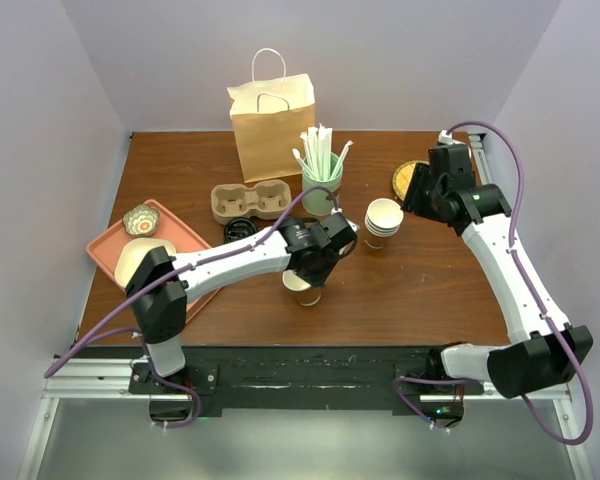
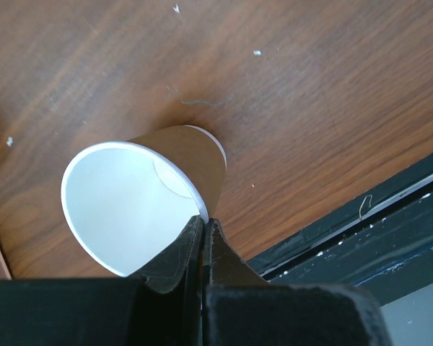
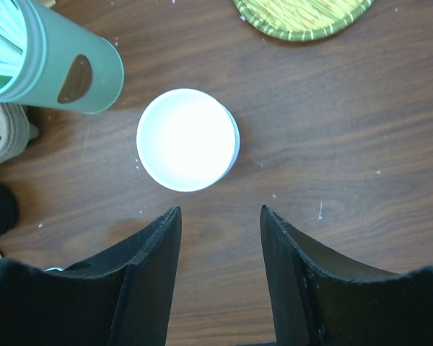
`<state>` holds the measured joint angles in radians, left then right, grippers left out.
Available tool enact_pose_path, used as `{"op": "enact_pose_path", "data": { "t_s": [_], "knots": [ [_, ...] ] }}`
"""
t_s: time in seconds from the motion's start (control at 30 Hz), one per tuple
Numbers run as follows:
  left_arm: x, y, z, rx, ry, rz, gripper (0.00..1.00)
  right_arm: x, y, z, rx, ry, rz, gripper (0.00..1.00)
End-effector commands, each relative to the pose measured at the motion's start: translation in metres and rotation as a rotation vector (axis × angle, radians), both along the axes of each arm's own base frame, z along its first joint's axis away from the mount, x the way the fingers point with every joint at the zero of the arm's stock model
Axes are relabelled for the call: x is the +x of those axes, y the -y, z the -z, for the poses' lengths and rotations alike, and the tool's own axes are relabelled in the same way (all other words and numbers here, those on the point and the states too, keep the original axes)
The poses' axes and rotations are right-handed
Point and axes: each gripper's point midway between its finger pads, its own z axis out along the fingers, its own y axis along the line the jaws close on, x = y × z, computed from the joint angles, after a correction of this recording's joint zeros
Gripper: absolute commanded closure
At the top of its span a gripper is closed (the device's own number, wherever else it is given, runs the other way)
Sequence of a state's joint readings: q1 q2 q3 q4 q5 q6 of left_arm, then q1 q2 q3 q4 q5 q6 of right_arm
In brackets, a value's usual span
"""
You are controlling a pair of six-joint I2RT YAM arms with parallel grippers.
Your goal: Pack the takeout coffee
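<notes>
Near the table's (image 1: 430, 290) front edge the left gripper (image 2: 204, 225) pinches tight on the rim of the brown paper cup (image 2: 130, 205) — lidless, white inside; beyond, the right gripper (image 3: 219, 210) hangs half-open, empty, above the stacked cups (image 3: 186, 139); the paper bag (image 1: 273, 130) stands at the far edge.

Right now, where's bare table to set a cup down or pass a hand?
Free: front right, between the stack of cups, the right arm and the near edge; back left, between the paper bag and the tray. Crowded: centre, around the green holder, cup carrier, black lid and the left gripper pinching the brown cup.
</notes>
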<state>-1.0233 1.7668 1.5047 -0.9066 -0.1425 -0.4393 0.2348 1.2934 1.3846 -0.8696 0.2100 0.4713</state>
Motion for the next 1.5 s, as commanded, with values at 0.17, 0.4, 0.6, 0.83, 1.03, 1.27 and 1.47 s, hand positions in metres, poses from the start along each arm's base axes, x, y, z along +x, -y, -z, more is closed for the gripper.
{"op": "enact_pose_path", "data": {
  "t_s": [0.17,0.4,0.6,0.83,1.03,1.27,1.47],
  "knots": [
    [0.001,0.019,-0.028,-0.086,0.015,-0.013,0.56,-0.015,-0.003,0.0,0.035,0.002,-0.009,0.48],
    [0.014,0.023,-0.078,-0.197,0.103,-0.051,0.26,0.011,-0.011,0.013,0.057,-0.006,0.006,0.48],
    [0.047,-0.04,-0.085,-0.172,0.169,-0.228,0.12,0.042,-0.018,0.046,0.03,-0.097,0.009,0.48],
    [0.062,-0.118,-0.116,-0.14,0.326,-0.415,0.09,0.044,-0.006,0.081,-0.05,-0.185,0.042,0.48],
    [0.056,-0.135,-0.114,-0.151,0.349,-0.49,0.09,0.054,-0.009,0.103,-0.064,-0.223,0.03,0.51],
    [0.06,-0.16,-0.092,-0.022,0.344,-0.569,0.11,0.072,-0.013,0.11,-0.069,-0.212,0.029,0.7],
    [0.086,-0.171,-0.073,-0.037,0.344,-0.569,0.13,0.106,-0.02,0.095,-0.048,-0.157,0.039,0.81]
  ]
}}
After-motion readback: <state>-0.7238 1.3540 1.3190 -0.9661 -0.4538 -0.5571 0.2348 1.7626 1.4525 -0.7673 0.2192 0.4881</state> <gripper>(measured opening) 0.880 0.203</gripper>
